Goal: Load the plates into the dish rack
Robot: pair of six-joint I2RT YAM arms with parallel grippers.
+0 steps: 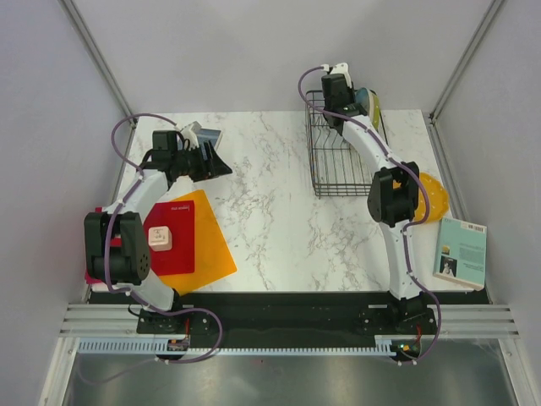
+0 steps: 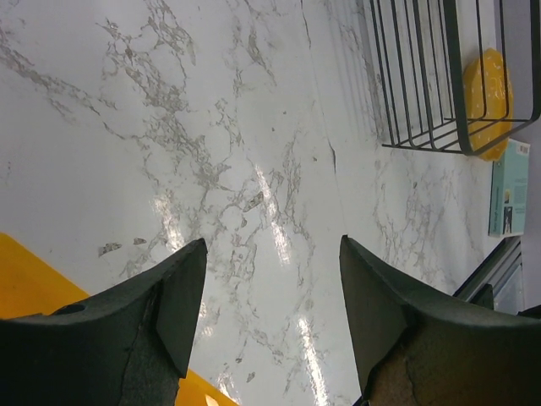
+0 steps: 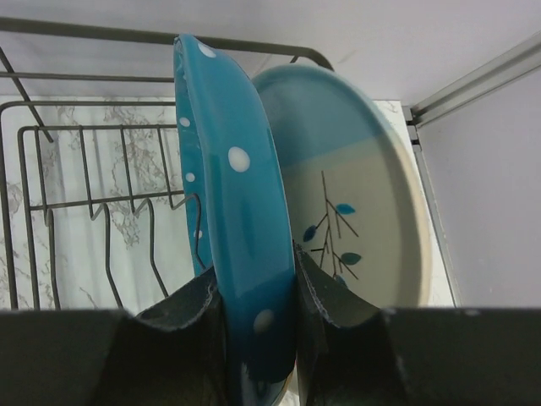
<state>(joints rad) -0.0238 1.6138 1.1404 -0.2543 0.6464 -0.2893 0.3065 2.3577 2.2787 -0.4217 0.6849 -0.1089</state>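
Tool of right arm clamps teal plate upright at dish rack, just beside cream plate; left tool spread, empty.

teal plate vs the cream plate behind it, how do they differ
The teal plate carries white dots; the cream plate has a blue segment and leaf sprig. The right gripper pinches the teal plate; the cream plate stands unheld. Both stand on edge at the dish rack.
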